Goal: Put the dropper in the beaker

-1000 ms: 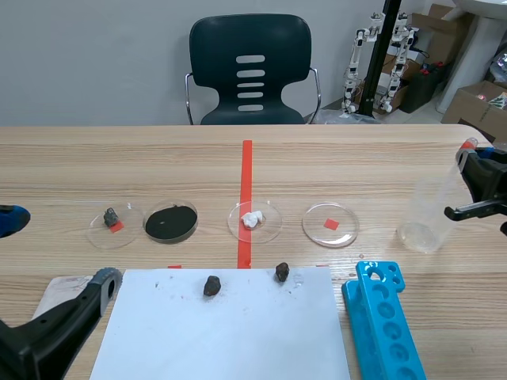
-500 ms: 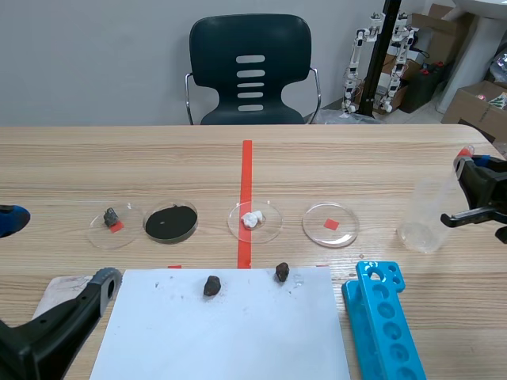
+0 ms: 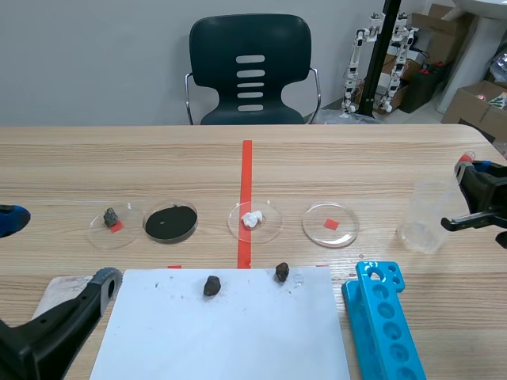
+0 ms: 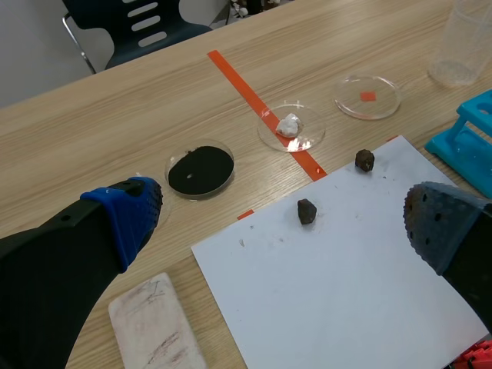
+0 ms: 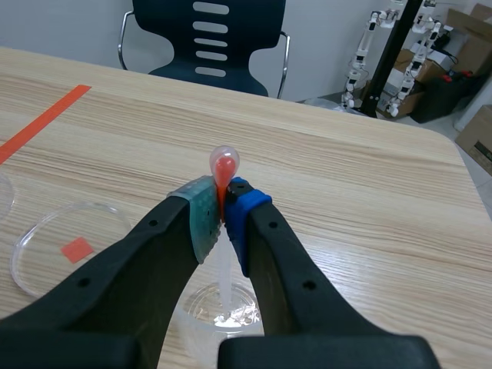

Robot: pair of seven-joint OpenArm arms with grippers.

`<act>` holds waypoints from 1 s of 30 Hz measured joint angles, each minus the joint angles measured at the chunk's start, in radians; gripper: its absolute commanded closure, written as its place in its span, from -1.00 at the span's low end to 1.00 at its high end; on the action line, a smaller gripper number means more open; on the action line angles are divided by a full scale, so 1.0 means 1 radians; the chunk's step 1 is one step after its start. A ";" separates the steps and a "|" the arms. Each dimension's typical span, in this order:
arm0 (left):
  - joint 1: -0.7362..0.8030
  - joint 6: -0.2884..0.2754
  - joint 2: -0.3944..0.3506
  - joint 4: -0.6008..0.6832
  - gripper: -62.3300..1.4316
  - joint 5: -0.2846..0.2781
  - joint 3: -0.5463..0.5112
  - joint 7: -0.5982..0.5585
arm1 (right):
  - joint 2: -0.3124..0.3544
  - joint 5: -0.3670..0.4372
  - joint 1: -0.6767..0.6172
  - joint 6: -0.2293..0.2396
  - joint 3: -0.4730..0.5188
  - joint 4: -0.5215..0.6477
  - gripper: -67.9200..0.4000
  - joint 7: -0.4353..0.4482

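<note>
Two arms work at a wooden table [image 3: 356, 158], and only the right one has anything in its grasp. The right gripper [image 5: 223, 214] is closed on the dropper [image 5: 224, 165], pinching it just below the red bulb so that the bulb stands up above the fingertips. The dropper hangs upright, and its clear stem runs down between the fingers into the beaker [image 5: 201, 307] right under the gripper. Whether the tip touches the bottom of the beaker I cannot tell. In the scene view the beaker stands near the table's right edge, just beside the arm. The left gripper [image 4: 283, 219] hangs over the near left part of the table with its fingers spread wide and nothing between them. Under and ahead of it lies a white sheet of paper [image 3: 222, 332] with two dark stones on it, one [image 3: 211, 286] left of the other [image 3: 282, 272]. Four clear round dishes stand in a row beyond the sheet. The first [image 3: 115, 215] holds a small grey stone, the second [image 3: 170, 222] black powder, the third [image 3: 254, 220] a white lump, and the fourth [image 3: 330, 225] shows only a red square. A blue rack [image 3: 384, 317] with round holes lies just right of the sheet, and a pale flat block [image 3: 59, 289] lies at its left corner. A dark chair [image 3: 250, 71] stands behind the table.
</note>
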 measured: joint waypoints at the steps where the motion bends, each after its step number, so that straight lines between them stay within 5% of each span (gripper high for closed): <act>1: 0.000 0.000 0.000 0.000 -1.00 0.000 0.000 0.000 | 0.000 0.000 0.000 0.000 0.000 0.000 0.76 0.000; 7: 0.000 0.000 0.000 0.000 -1.00 0.000 0.000 0.000 | 0.000 0.000 0.000 0.000 0.000 0.000 0.46 -0.010; 14: 0.000 0.000 0.000 0.000 -1.00 0.000 0.000 0.000 | 0.000 0.000 0.000 0.000 0.000 0.000 -0.38 -0.027; 30: 0.000 0.000 0.000 0.000 -1.00 0.000 0.000 0.000 | 0.000 0.000 0.000 0.000 0.000 0.000 -0.40 -0.031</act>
